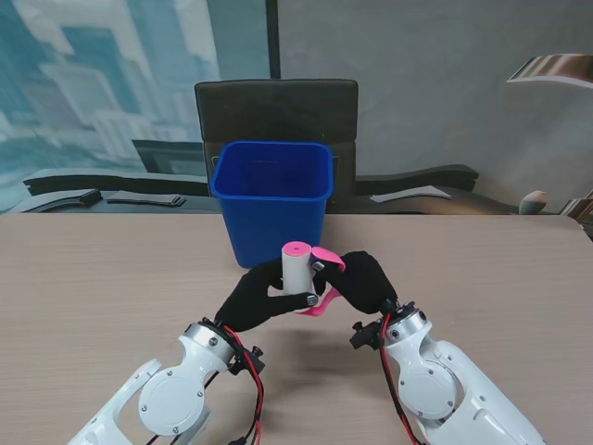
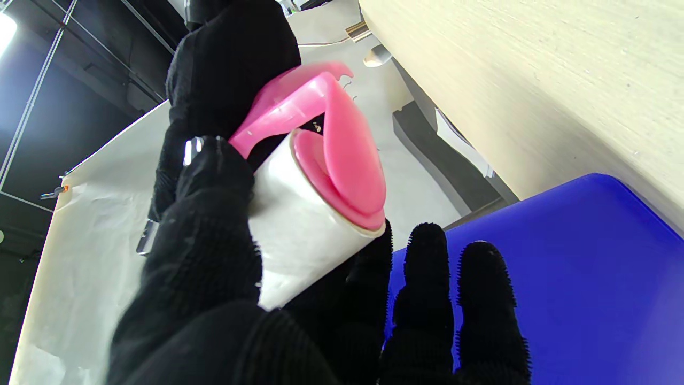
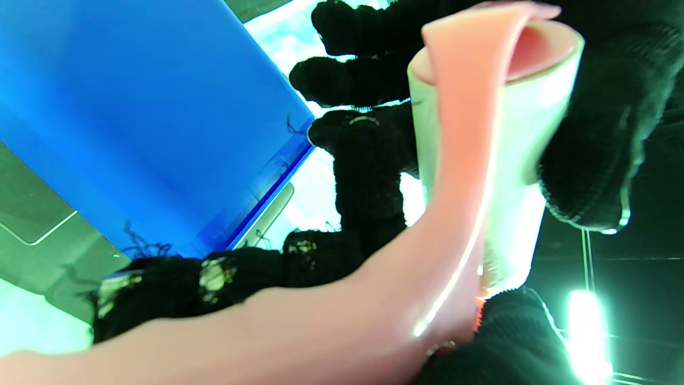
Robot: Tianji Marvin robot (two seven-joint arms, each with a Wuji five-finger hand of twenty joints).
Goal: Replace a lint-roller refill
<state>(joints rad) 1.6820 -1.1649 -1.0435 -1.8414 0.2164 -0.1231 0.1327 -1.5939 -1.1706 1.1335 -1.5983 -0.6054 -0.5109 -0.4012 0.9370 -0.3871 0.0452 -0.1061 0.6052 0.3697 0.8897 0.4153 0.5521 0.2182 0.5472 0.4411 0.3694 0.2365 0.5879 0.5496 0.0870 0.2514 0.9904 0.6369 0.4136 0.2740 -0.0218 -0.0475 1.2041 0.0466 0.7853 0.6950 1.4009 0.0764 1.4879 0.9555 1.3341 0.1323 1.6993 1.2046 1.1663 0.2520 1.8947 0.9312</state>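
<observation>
White refill roll (image 1: 296, 270) upright on its pink spindle, held in the air just in front of the blue bin (image 1: 273, 209), on the side nearer to me, clear of the counter (image 1: 102, 278). Pink handle (image 1: 327, 278) curves off the roll's right side.

Left hand (image 1: 255, 298) wrapped around the roll's body. Right hand (image 1: 363, 283) clenched on the handle.

Handling, my judgement: roll looks light, a stiff tube with a tacky paper skin; squeezing hard could crush or wrinkle it. Best held around mid-body, pulled straight along the spindle.

Stand view gives the layout relative to the bin. Left wrist view adds the pink end cap (image 2: 342, 171) seated in the roll's mouth. Right wrist view is blurred; shows handle running close along the roll.
</observation>
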